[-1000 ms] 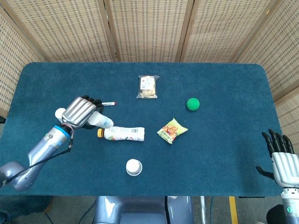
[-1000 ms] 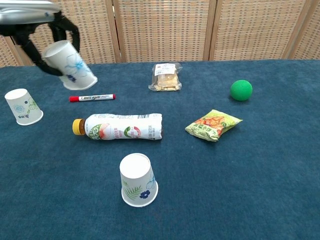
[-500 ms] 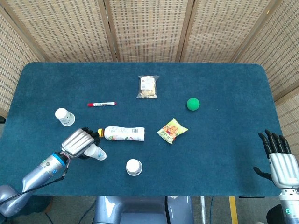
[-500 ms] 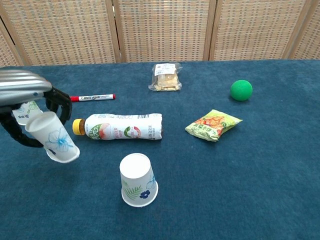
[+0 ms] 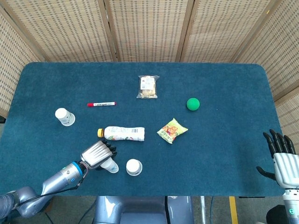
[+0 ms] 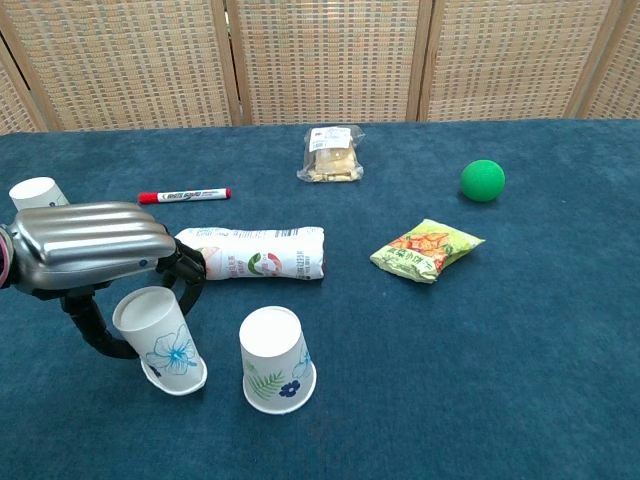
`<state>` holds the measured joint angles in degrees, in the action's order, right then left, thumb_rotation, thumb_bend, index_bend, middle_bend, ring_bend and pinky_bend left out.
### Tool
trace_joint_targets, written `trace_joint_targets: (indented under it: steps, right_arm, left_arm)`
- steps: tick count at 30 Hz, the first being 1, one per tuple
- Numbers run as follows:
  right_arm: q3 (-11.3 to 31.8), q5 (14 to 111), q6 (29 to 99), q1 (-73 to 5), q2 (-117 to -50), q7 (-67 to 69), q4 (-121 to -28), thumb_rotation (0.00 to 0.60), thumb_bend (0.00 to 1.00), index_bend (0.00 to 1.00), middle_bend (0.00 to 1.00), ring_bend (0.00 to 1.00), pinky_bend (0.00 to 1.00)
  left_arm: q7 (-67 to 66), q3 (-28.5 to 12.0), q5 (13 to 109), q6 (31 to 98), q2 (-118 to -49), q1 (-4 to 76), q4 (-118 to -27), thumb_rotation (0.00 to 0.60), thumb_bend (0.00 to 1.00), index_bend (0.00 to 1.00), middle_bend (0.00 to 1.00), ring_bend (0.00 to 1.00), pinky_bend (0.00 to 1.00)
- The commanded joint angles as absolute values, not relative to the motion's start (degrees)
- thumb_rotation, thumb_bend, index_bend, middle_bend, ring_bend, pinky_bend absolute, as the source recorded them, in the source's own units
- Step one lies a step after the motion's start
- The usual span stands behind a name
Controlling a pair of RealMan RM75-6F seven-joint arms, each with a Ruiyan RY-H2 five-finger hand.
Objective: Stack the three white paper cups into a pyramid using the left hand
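Blue table [image 6: 560,400]: flower-printed cup [image 6: 160,340], seemingly inverted.

The left hand [image 6: 95,255] hides the bottle's [image 6: 262,252] cap and part of the far cup [image 6: 33,192].

3 white paper cups: one [image 6: 162,340] in the left hand [image 6: 95,255], one [image 6: 276,372] just beside it, one [image 5: 64,116] further back on the left. 1 bottle [image 6: 262,252], on its side. 1 red marker [image 6: 184,194]. 2 snack packs: a clear one [image 6: 332,153] and a yellow one [image 6: 424,248]. 1 green ball [image 6: 482,180]. 2 robot hands, incl. the right hand [image 5: 281,158].
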<state>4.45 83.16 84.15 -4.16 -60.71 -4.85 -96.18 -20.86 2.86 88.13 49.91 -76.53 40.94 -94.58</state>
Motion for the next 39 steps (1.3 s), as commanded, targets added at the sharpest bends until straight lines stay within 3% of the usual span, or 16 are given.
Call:
trace_joint_targets:
  steps: [1, 5, 6, 8, 11, 18, 27, 30, 39]
  right_arm:
    - [4.4, 83.2, 84.1, -4.2, -60.7, -5.0, -96.2, 0.600, 0.00, 0.00, 0.00, 0.00, 0.00]
    - [4.4, 83.3, 84.2, -4.1, -60.7, -5.0, -96.2, 0.600, 0.00, 0.00, 0.00, 0.00, 0.00]
    - [4.4, 83.3, 84.3, -4.1, -60.7, -5.0, -96.2, 0.600, 0.00, 0.00, 0.00, 0.00, 0.00]
    - [4.4, 83.3, 84.3, -4.1, -60.7, -5.0, -96.2, 0.600, 0.00, 0.00, 0.00, 0.00, 0.00]
    - [4.3, 83.5, 84.1, -4.1, -60.8, -5.1, -96.2, 0.600, 0.00, 0.00, 0.00, 0.00, 0.00]
    - [4.1, 83.9, 84.1, -4.2, -61.0, -5.6, -96.5, 0.600, 0.00, 0.00, 0.00, 0.00, 0.00]
    - [3.8, 84.2, 83.9, -4.3, -61.2, -6.3, -96.6, 0.600, 0.00, 0.00, 0.00, 0.00, 0.00]
    - [3.8, 84.0, 83.4, -4.5, -61.5, -6.7, -96.5, 0.600, 0.00, 0.00, 0.00, 0.00, 0.00]
    - [3.8, 83.3, 82.7, -4.8, -61.9, -8.0, -96.4, 0.600, 0.00, 0.00, 0.00, 0.00, 0.00]
  left_arm:
    - [-23.4, 3.0, 87.9, 49.5, -77.4, 41.1, -95.0, 0.600, 0.24, 0.43, 0.31, 0.35, 0.32]
    - [-23.3, 3.2, 87.8, 49.5, -77.4, 41.1, -95.8, 0.600, 0.08, 0.05, 0.07, 0.13, 0.21]
    - [-22.4, 3.3, 88.2, 49.9, -77.1, 41.0, -95.9, 0.600, 0.03, 0.00, 0.03, 0.07, 0.17]
    - [-20.9, 3.4, 89.0, 50.6, -76.5, 40.8, -96.0, 0.600, 0.00, 0.00, 0.00, 0.01, 0.09]
    - [-14.8, 3.1, 91.7, 55.5, -73.6, 39.5, -96.2, 0.600, 0.00, 0.00, 0.00, 0.00, 0.02]
    - [-8.7, -0.7, 86.2, 60.2, -67.2, 37.1, -91.7, 0.600, 0.00, 0.00, 0.00, 0.00, 0.00]
    - [-9.8, -3.5, 72.9, 52.9, -68.7, 37.3, -79.6, 0.600, 0.00, 0.00, 0.00, 0.00, 0.04]
    - [-8.0, -3.8, 68.0, 47.0, -72.5, 38.0, -70.0, 0.600, 0.00, 0.00, 0.00, 0.00, 0.07]
    - [1.9, -4.7, 70.6, 41.3, -81.3, 40.5, -52.6, 0.600, 0.00, 0.09, 0.05, 0.12, 0.16]
